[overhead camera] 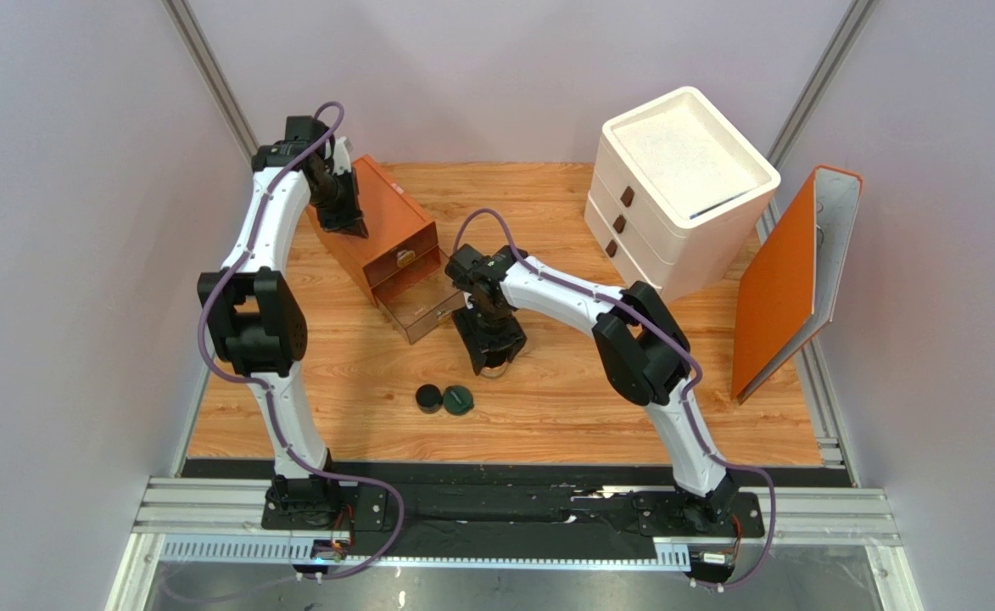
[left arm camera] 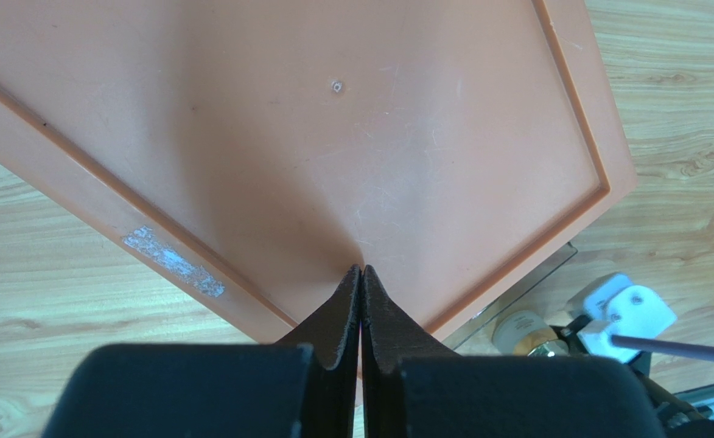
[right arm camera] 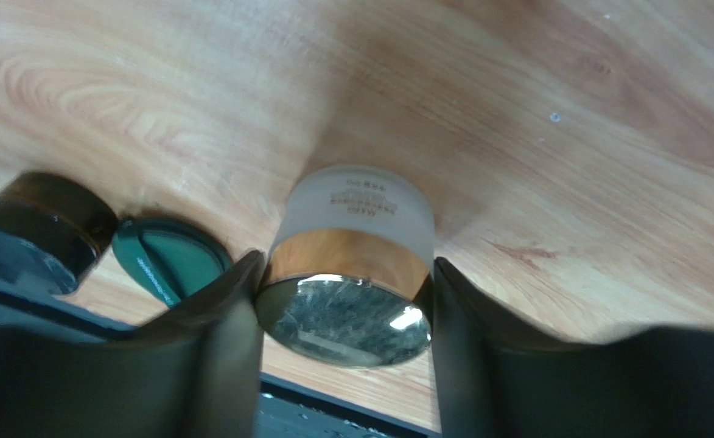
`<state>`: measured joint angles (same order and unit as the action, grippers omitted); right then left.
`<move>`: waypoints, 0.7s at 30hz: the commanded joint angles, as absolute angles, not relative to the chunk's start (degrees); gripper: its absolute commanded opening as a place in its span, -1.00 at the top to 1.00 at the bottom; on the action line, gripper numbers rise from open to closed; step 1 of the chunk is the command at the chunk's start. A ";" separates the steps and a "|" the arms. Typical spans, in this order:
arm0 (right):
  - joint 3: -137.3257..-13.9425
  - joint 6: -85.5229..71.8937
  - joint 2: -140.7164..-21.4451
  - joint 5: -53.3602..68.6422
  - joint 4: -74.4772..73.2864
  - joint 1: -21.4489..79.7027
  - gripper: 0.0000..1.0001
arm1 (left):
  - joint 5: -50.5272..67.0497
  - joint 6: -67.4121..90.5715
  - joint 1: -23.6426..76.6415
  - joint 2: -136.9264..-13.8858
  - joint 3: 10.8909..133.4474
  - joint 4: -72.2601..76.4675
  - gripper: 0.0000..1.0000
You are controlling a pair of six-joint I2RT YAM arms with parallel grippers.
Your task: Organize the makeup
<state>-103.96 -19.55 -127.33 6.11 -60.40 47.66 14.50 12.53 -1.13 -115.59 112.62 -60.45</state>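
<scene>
My right gripper [overhead camera: 491,354] is shut on the gold-rimmed round jar [right arm camera: 351,265]; its frosted body and mirror-like lid sit between the two fingers [right arm camera: 214,338], just over the wooden table. The black compact [overhead camera: 430,399] and the dark green compact [overhead camera: 460,401] lie side by side on the table just in front of that gripper. Both also show in the right wrist view, the black compact [right arm camera: 45,233] and the green one [right arm camera: 168,260]. My left gripper [left arm camera: 361,270] is shut and empty, its tips resting on top of the orange drawer box [left arm camera: 333,137]. Nothing shows in the box's open drawer.
The orange drawer box [overhead camera: 381,236] stands at the back left with its lower drawer [overhead camera: 423,308] pulled out toward the right arm. A white drawer unit [overhead camera: 674,191] stands at the back right. An orange flat board [overhead camera: 789,287] leans at the right edge.
</scene>
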 commanded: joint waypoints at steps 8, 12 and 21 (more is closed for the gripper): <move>-107.13 -19.60 -125.07 1.67 -59.33 47.72 1.00 | 10.64 10.19 -1.23 -117.69 109.16 -65.66 1.00; -110.12 -19.60 -122.96 1.14 -58.45 47.72 1.00 | 11.42 10.63 -1.32 -117.95 109.42 -65.39 1.00; -120.39 -19.60 -122.43 2.46 -50.73 47.72 1.00 | 11.51 10.63 -1.23 -117.86 109.51 -65.48 1.00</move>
